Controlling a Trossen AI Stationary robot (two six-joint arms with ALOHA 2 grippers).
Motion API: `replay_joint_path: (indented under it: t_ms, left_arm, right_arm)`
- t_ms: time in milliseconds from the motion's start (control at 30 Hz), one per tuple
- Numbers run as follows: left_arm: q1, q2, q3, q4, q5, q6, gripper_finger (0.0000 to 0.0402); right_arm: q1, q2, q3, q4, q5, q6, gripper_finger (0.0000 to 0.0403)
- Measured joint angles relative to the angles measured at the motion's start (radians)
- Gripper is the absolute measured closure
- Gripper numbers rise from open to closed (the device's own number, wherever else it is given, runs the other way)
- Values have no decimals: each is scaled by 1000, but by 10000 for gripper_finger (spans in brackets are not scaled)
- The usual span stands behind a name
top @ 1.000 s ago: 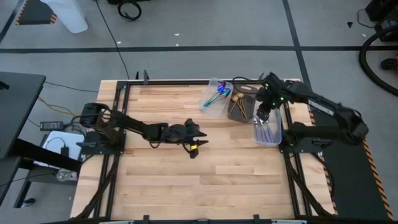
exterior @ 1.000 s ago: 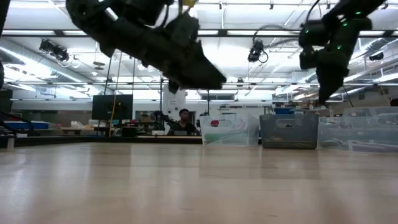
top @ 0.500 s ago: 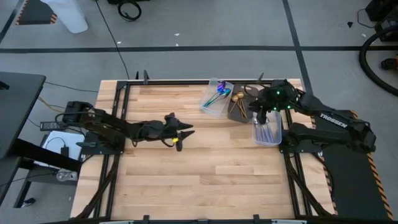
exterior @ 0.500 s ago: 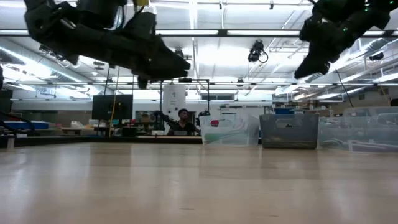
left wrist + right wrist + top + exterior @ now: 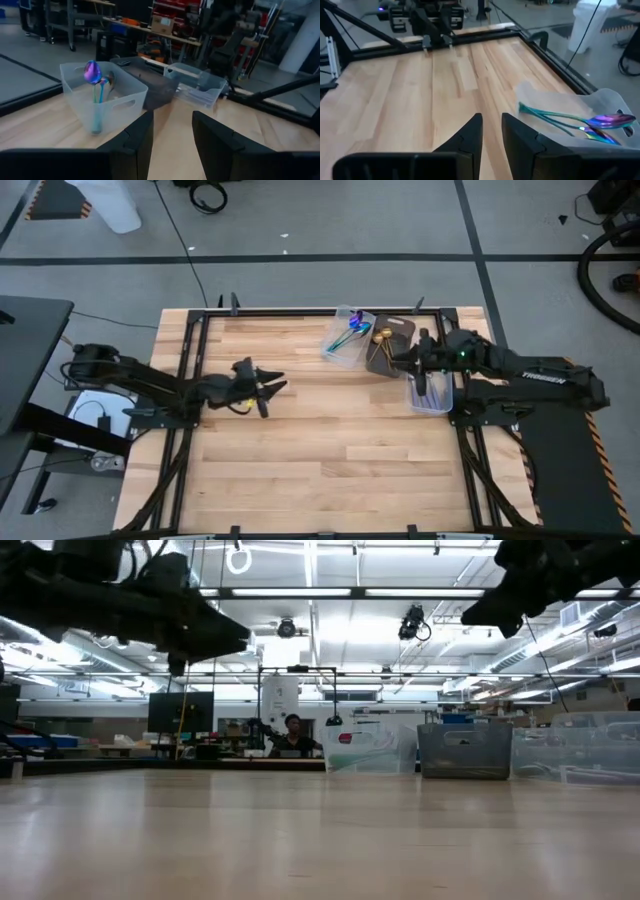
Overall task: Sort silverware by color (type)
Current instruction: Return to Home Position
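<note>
Over table point(image 5: 300, 470), L gripper point(image 5: 264, 385) left-centre, R gripper point(image 5: 413, 361) near tray point(image 5: 333, 352) w/ purple spoons point(image 5: 350, 332) — both parted, empty.

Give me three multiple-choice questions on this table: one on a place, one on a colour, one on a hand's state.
1. The gold spoons lie: A) in the dark bin B) on bare wood C) on the floor
2. The spoons in the clear tray nearer the left arm are: A) silver B) iridescent purple-teal C) black
3. The left hand is: A) shut on a spoon B) out of view C) open, empty
Answers: A, gold heads show there; B, seen in both wrist views; C, its gap holds nothing.
</note>
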Motion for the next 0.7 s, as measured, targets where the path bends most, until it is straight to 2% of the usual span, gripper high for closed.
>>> replay_joint_path:
  t_ms: [133,267,467,700]
  left_arm:
    - [-4,-83,-62,4,-4,-18,260]
    - [-4,-148,-114,6,-10,-19,260]
    - [-3,-232,-173,10,-12,14,260]
    - [-3,-314,-229,-11,-36,-14,260]
  right_arm:
    - [65,-44,-72,76,71,10,321]
    - [104,-94,-157,174,88,24,321]
    - [120,-176,-278,244,37,50,321]
    - [119,-342,-393,290,-11,51,321]
